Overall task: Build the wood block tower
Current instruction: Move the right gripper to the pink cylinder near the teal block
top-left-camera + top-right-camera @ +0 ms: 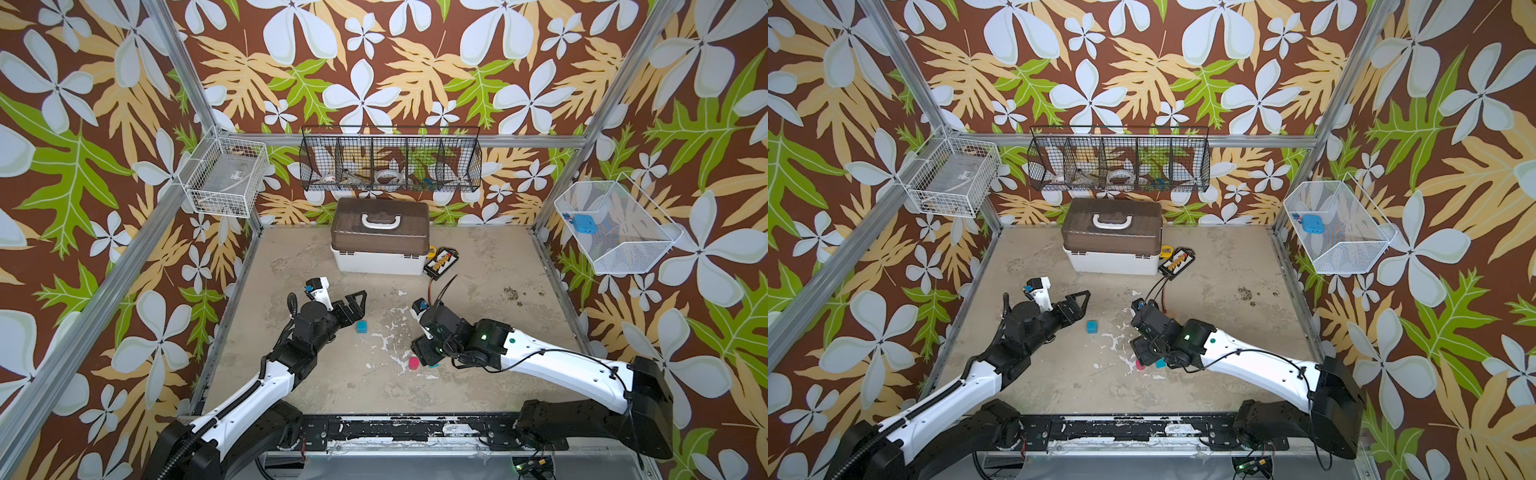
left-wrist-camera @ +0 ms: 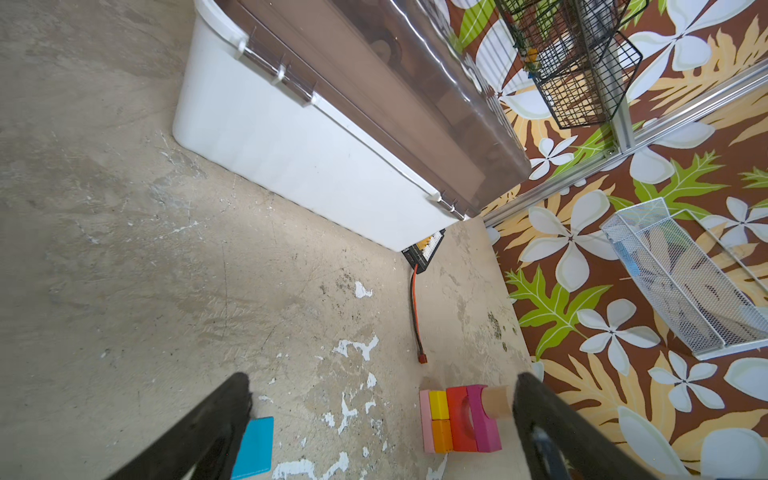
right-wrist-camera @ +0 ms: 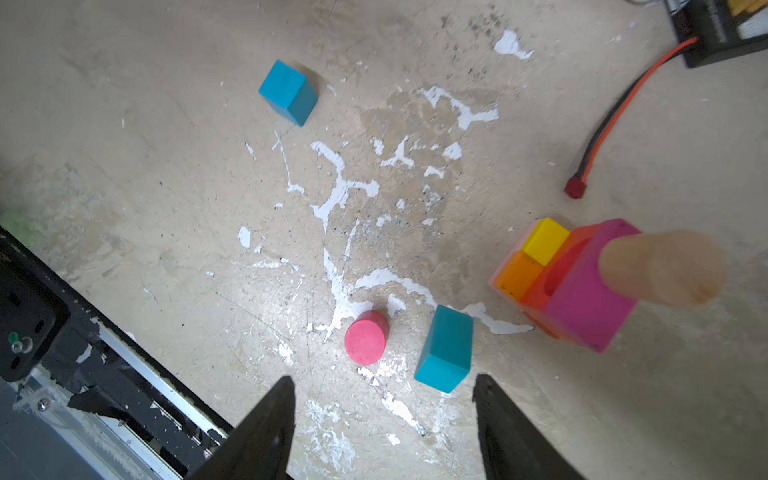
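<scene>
Here: right gripper [image 3: 382, 377], jaws apart, empty; teal bar [image 3: 444, 349] and red cylinder [image 3: 366, 337] ahead, beside tower [image 3: 577, 291]. Left gripper [image 2: 380, 376], jaws wide; teal cube [image 3: 289, 92] alongside, well apart from tower.

No writing can be read anywhere. The black and yellow pack [image 1: 441, 261], just beside the white box [image 1: 374, 262], bears rows of pale marks too small to make out. A clear case [image 1: 226, 176] in the white wire basket [image 1: 218, 204], up and left of the box, carries a small dark label, too blurred to read.
</scene>
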You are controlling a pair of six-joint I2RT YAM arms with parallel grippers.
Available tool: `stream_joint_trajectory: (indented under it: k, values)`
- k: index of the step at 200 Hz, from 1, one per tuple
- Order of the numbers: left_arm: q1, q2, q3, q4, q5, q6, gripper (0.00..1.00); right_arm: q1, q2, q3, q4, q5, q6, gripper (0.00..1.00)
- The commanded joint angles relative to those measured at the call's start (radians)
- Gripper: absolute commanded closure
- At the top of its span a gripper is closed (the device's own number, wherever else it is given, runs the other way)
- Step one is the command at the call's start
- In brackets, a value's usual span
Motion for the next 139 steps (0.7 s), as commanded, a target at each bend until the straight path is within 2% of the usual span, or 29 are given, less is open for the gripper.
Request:
stream_joint_trajectory:
  k: [1, 79, 116, 139]
  values:
    - [0.0, -0.014, -0.011, 0.048, -0.039, -0.01, 0.0, 0.014, 0.04, -0.008, -0.004, 0.01, 0.02, 0.34]
    - [-0.001, -0.018, -0.028, 0.072, -0.041, -0.011, 0.0, 0.061, 0.134, -0.078, 0.065, -0.017, 0.063, 0.34]
    - [-0.001, -0.019, -0.029, 0.072, -0.045, -0.011, 0.0, 0.07, 0.216, -0.054, 0.065, 0.011, 0.075, 0.44]
    - [-0.001, -0.023, -0.03, 0.069, -0.045, -0.011, 0.0, 0.07, 0.255, -0.042, 0.073, 0.015, 0.084, 0.47]
